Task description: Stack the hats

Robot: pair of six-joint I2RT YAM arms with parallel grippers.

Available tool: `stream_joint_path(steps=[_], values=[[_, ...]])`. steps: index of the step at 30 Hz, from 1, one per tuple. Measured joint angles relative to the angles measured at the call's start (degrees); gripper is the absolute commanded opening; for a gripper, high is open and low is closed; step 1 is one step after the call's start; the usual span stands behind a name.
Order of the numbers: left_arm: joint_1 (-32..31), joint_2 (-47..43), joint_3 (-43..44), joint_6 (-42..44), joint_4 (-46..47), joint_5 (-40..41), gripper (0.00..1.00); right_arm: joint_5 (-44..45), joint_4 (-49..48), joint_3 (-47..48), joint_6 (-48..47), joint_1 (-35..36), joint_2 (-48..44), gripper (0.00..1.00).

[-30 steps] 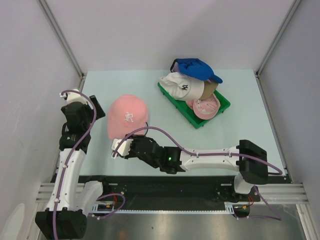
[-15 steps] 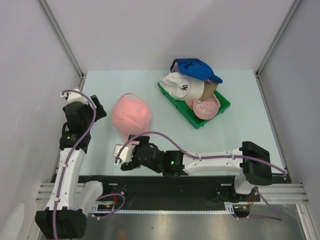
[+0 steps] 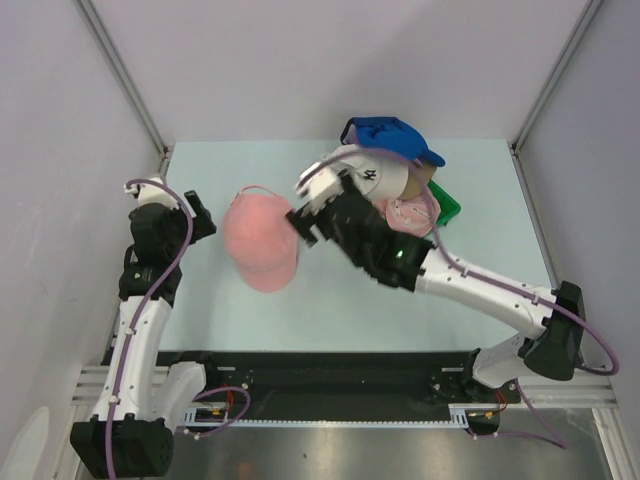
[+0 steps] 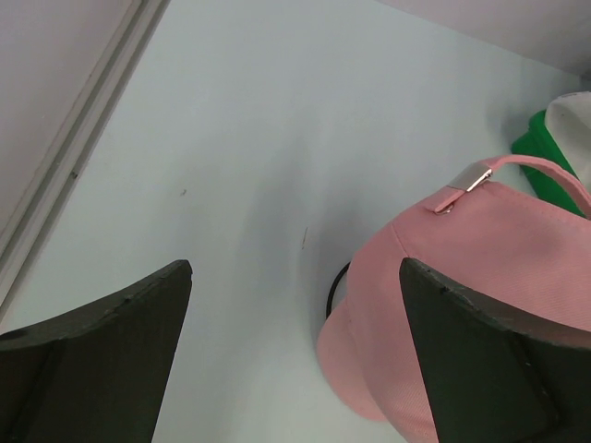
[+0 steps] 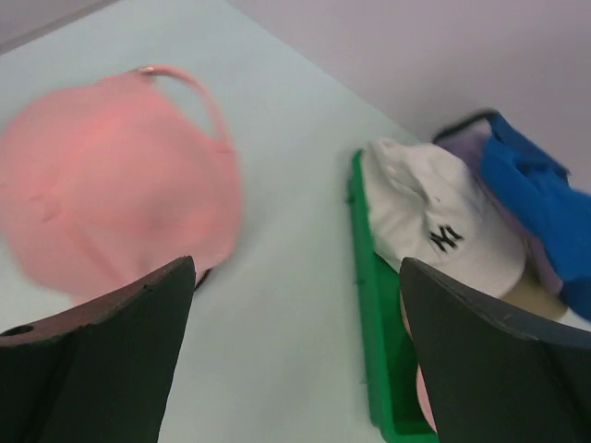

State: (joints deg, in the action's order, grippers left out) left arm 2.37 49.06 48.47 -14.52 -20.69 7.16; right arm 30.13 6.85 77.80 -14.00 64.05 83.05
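Pink cap [image 3: 262, 240] near green tray [image 5: 366, 295] (white cap [image 5: 443, 231] in it).

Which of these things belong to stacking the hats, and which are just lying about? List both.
For the job:
pink fabric cap on the table
white fabric cap with a black logo
royal blue fabric cap
tan fabric cap
pale pink cap in the tray
flat green plastic tray holding the piled caps

Just lying about:
nothing

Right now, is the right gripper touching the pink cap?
Apart. Right wrist view: the right gripper is open and empty, and the pink cap lies on the table well beyond it.
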Motion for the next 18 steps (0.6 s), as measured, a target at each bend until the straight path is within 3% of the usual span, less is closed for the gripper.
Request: stream_joint_path(steps=[7, 11, 18], values=[[-1.4, -1.0, 0.0, 2.1, 0.7, -2.9, 0.97, -5.3, 8.3, 3.1, 13.6, -24.9, -0.4, 0.94], [-1.7, -1.4, 0.0, 2.7, 1.1, -3.1, 0.97, -8.5, 10.4, 3.1, 18.1, -33.3, -0.2, 0.93], [-3.7, -1.4, 0.0, 2.8, 1.3, -4.1, 0.97, -12.6, 11.2, 2.1, 23.3, -41.3, 0.1, 0.93]])
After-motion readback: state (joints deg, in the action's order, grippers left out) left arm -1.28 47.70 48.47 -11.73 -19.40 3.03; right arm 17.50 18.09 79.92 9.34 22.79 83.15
